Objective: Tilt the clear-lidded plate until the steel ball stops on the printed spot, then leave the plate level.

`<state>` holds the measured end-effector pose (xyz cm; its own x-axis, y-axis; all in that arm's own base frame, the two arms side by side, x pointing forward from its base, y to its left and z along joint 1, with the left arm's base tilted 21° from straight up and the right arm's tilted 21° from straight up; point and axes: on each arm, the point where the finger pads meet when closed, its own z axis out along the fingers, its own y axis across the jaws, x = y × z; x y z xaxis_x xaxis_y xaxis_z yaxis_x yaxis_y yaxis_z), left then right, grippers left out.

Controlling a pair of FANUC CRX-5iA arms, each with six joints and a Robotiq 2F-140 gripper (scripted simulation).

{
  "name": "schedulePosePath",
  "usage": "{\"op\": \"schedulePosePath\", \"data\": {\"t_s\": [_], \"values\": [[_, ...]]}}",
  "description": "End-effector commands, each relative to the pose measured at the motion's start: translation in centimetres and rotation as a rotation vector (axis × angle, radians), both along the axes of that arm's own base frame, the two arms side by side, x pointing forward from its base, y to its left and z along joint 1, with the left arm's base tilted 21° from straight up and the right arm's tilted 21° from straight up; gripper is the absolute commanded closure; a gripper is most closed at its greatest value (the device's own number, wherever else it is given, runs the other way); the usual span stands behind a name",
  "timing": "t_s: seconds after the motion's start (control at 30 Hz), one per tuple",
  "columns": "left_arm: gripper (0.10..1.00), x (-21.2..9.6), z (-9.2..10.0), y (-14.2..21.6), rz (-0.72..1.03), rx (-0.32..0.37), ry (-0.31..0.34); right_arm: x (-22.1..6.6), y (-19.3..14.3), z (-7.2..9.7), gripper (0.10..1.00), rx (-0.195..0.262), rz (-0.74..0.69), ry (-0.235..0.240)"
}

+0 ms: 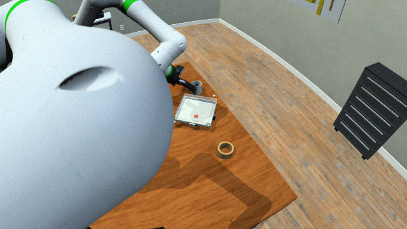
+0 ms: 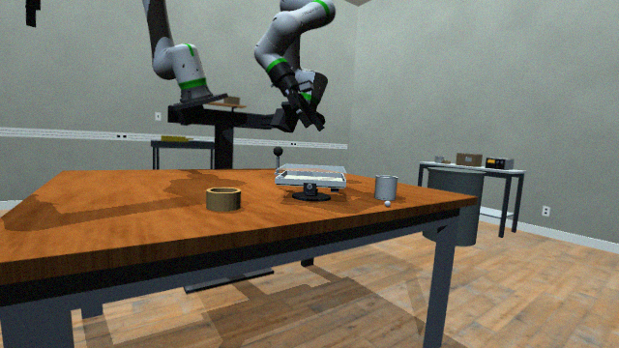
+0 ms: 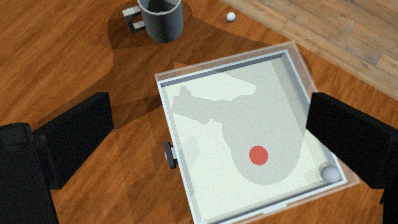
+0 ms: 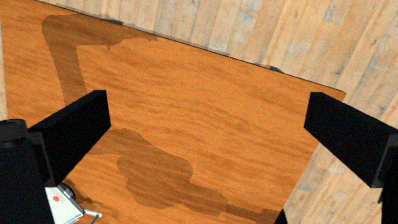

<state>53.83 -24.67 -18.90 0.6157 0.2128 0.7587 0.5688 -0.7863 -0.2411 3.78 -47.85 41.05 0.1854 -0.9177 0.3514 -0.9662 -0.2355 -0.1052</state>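
The clear-lidded plate point(image 1: 206, 104) point(image 2: 310, 182) point(image 3: 210, 201) stands on a black pivot base point(image 2: 311, 196) and looks close to level. The steel ball point(image 1: 208, 123) point(image 3: 330, 174) lies in one corner, away from the red printed spot point(image 1: 196, 116) point(image 3: 258, 155) point(image 4: 55, 199). A lever with a black knob point(image 2: 278, 151) rises beside the plate. My left gripper point(image 2: 313, 123) point(image 3: 210, 110) is open and empty above the plate. My right gripper point(image 4: 208, 109) is open and empty high over the table; the plate shows partly at the lower left of its view.
A grey mug point(image 1: 198, 88) point(image 2: 386, 188) point(image 3: 165, 22) and a small white ball point(image 1: 213, 95) point(image 2: 387, 204) point(image 3: 230, 17) are beside the plate. A tan ring point(image 1: 225, 156) point(image 2: 223, 200) stands on the wooden table point(image 1: 191, 203). An arm blocks much of the top view.
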Motion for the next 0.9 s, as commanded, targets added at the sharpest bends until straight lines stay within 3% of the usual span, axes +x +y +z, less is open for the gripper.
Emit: {"op": "schedulePosePath", "data": {"t_s": [0.0,0.17,0.43,0.87], "values": [[0.098,0.0,0.1,-0.1,0.0,-0.001,-0.001,-2.5,1.1,0.9,0.098,0.004,-0.084,0.006],[0.098,0.0,0.1,-0.1,0.0,-0.001,-0.001,-5.1,2.4,1.7,0.098,0.008,-0.176,0.011],[0.098,0.0,0.1,-0.1,0.0,-0.001,-0.001,-7.0,3.4,2.3,0.098,0.01,-0.245,0.014],[0.098,0.0,0.1,-0.1,0.0,-0.001,-0.001,-7.8,4.0,2.6,0.098,0.011,-0.277,0.015]]}}
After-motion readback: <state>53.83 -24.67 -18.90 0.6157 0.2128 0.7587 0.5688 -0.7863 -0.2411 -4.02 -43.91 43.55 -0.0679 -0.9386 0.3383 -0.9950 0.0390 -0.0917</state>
